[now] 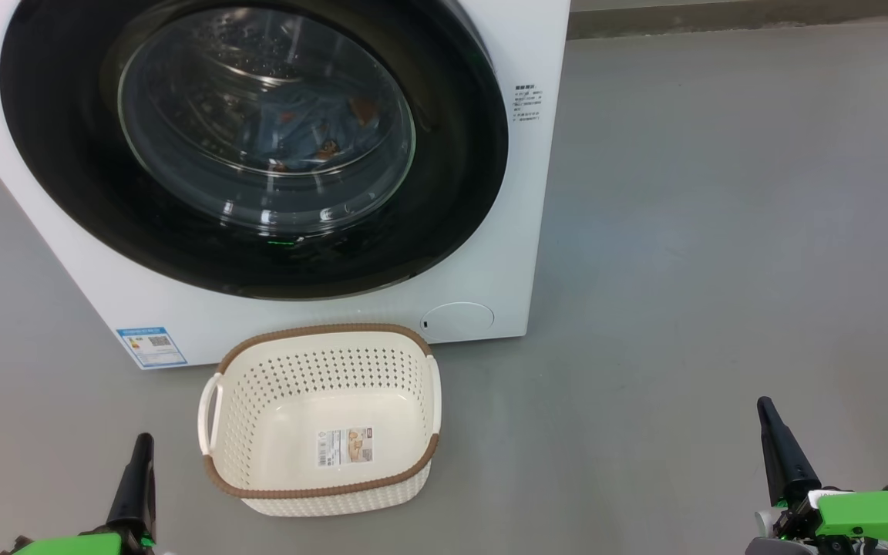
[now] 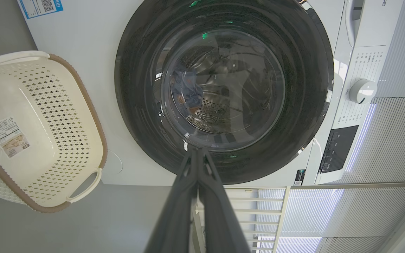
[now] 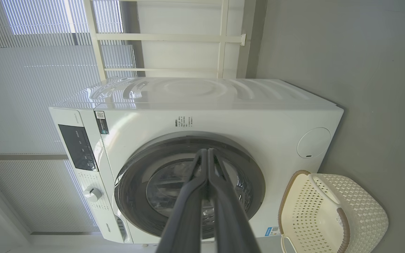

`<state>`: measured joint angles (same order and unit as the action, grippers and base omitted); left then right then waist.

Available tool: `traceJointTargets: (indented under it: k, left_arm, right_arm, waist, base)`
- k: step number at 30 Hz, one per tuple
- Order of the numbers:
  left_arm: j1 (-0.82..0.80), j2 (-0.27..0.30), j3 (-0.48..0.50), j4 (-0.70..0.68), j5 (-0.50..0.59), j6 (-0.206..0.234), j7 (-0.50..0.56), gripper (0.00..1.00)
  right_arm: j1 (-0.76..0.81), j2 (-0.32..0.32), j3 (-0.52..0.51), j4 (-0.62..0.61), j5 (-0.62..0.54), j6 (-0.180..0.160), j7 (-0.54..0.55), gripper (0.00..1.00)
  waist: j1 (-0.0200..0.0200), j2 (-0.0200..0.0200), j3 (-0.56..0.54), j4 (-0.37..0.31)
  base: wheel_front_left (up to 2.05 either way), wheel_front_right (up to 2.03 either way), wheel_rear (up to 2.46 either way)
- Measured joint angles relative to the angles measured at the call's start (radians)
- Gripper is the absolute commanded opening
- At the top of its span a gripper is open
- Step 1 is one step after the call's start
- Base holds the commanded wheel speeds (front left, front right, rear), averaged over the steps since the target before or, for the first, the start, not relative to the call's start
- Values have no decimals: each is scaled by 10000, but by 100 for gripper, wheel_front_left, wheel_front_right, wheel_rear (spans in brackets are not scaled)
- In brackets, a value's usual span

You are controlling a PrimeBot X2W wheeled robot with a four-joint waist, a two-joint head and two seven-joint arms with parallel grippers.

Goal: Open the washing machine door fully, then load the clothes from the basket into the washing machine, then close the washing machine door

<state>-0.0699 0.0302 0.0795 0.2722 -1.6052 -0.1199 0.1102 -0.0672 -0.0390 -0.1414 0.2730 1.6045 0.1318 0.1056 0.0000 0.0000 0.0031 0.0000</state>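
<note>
Left gripper (image 1: 142,443) and right gripper (image 1: 765,407) parked raised, clenched empty: clothes (image 1: 313,131) sit behind the shut washing machine door (image 1: 58,154), probably done.

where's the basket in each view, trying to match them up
head view: basket bottom centre, in front of the washer.
left wrist view: basket at the left edge.
right wrist view: basket in the bottom right corner.
shared landmark: the washer's blue sticker, near the basket.
</note>
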Motion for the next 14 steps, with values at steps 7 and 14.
traceJointTargets:
  k: [7, 14]
  left_arm:
    - [0, 0, 0, 0, 0, 0, 0, 0]
    - [0, 0, 0, 0, 0, 0, 0, 0]
  right_arm:
    - [0, 0, 0, 0, 0, 0, 0, 0]
    - [0, 0, 0, 0, 0, 0, 0, 0]
  waist:
    - [0, 0, 0, 0]
    - [0, 0, 0, 0]
  base:
    - [0, 0, 0]
    - [0, 0, 0]
